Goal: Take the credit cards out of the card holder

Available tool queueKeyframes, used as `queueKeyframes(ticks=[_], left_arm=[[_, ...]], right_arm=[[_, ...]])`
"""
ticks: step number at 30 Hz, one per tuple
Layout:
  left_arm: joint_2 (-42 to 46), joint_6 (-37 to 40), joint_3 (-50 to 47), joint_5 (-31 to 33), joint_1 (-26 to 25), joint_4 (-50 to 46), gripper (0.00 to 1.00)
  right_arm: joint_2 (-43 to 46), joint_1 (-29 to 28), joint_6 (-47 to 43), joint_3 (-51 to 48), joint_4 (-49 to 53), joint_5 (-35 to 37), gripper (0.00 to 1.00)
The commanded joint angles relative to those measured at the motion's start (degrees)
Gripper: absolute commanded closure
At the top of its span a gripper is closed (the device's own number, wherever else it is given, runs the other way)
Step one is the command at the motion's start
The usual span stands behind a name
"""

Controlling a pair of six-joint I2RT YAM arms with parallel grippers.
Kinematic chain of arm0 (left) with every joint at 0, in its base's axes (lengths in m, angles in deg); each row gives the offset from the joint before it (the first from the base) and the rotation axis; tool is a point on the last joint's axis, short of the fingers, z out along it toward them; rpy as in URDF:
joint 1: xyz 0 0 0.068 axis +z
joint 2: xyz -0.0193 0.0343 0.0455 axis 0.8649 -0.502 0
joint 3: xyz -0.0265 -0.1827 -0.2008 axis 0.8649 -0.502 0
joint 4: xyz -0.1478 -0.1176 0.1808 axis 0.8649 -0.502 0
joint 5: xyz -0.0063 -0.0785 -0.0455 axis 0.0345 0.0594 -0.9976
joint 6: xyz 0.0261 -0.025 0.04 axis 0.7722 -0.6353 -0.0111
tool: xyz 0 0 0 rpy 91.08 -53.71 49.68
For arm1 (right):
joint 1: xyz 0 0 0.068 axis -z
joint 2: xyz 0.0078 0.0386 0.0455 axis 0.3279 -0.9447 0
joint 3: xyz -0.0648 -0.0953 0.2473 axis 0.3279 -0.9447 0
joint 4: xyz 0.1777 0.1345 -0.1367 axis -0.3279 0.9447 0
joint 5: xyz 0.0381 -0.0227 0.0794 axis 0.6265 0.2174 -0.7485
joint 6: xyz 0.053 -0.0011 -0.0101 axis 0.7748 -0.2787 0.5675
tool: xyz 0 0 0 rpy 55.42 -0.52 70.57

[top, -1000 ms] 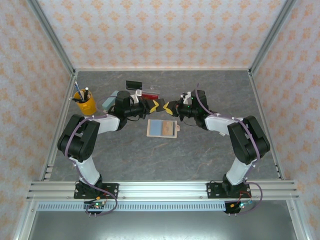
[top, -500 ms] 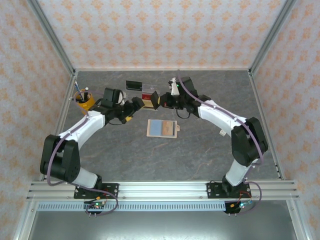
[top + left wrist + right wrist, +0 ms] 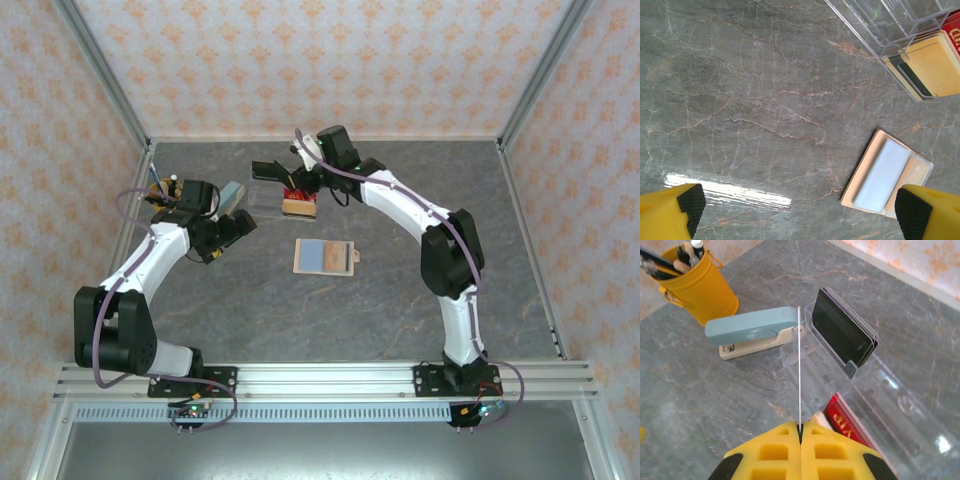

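The card holder lies open on the table's middle, tan with blue-grey panels; it also lies in the left wrist view. My left gripper hangs open to its left with nothing between the fingers. My right gripper is shut on a credit card, seen edge-on as a thin white line over the clear tray. In the tray lie a stack of black cards, a red card and tan cards.
A blue-grey stapler lies left of the tray, partly under my left arm in the top view. A yellow cup of pens stands at the far left. Bare grey stone surface spreads around the card holder.
The left gripper opened and drew back to the left, away from the middle. The right arm swung to the back over the clear tray, still shut on the thin card.
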Motion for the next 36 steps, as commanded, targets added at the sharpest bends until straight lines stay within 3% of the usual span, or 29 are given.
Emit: queueKeyframes(ticks=[1, 15, 36], left_arm=[[-0.98, 1.82, 1.94, 2.28, 0.33, -2.93, 0.00], [-3.31, 2.44, 1.38, 0.78, 0.35, -2.49, 0.00], [-7.29, 2.79, 1.43, -1.68, 0.38, -1.61, 0.00]], right_arm=[[-3.56, -0.19, -10.91, 6.22, 1.49, -1.75, 1.00], [-18.28, 0.41, -21.51, 23.74, 0.11, -4.05, 1.00], [-24.76, 2.88, -22.63, 29.79, -3.81, -9.15, 1.00]])
